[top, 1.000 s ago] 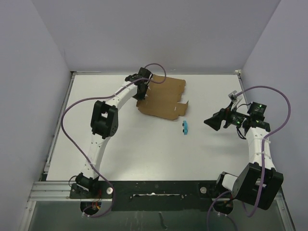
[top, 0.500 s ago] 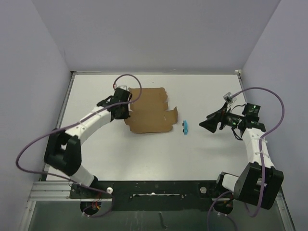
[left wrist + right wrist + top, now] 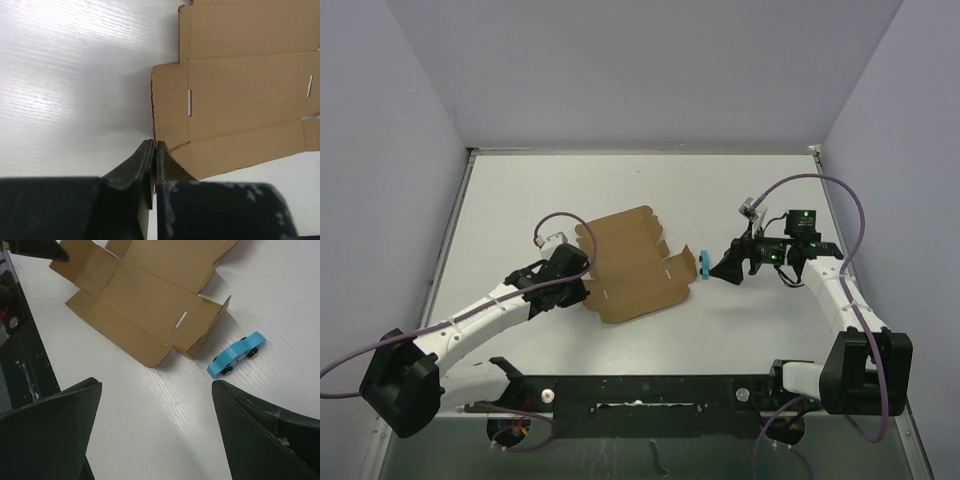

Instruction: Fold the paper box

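paper box (image 3: 630, 265) lies unfolded on the white table (image 3: 520, 210), centre-left; left gripper (image 3: 154, 146) pinched tight on its near-left flap edge; right gripper (image 3: 155, 385) spread wide, holding nothing, just right of blue toy car (image 3: 236, 355) beside the box's right flap

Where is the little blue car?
In the top view, the blue car sits right of centre, just right of the box and left of the open right pincer.
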Robot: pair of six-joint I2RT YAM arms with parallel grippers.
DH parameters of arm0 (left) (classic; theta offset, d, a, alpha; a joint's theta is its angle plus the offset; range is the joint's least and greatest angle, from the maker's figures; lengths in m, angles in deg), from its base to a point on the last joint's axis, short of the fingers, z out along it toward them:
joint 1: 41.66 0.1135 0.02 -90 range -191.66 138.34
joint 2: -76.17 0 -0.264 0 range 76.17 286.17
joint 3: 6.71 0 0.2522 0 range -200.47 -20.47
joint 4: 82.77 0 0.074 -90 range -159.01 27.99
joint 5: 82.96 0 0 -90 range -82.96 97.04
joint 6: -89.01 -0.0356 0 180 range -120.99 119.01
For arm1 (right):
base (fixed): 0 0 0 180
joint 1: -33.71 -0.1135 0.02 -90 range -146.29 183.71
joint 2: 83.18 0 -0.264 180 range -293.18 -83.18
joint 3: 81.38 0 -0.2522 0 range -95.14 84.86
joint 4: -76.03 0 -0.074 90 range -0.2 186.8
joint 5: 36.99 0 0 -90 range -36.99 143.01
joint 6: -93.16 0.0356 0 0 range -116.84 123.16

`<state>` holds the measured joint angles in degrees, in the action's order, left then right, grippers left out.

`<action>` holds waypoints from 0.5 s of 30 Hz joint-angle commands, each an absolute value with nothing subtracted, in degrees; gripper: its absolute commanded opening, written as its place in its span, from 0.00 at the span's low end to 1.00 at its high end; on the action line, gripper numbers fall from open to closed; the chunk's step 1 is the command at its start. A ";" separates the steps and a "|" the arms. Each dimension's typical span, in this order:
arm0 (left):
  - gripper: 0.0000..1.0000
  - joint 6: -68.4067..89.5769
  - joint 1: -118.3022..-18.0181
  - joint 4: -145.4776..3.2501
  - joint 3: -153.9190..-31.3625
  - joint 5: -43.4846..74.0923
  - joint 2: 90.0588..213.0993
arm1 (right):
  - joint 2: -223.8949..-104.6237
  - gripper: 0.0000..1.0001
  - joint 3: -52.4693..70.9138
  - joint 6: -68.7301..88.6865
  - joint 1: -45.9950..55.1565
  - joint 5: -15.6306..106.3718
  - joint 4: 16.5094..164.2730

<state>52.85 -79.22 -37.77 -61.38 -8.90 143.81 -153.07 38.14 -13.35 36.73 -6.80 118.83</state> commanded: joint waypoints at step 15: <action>0.00 67.21 -91.13 -35.03 -61.61 -16.60 140.33 | -160.85 0.90 33.13 -18.22 28.65 14.51 120.78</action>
<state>63.69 -89.12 -35.80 -60.68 -13.49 140.62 -159.14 36.28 -17.66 29.00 9.94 121.59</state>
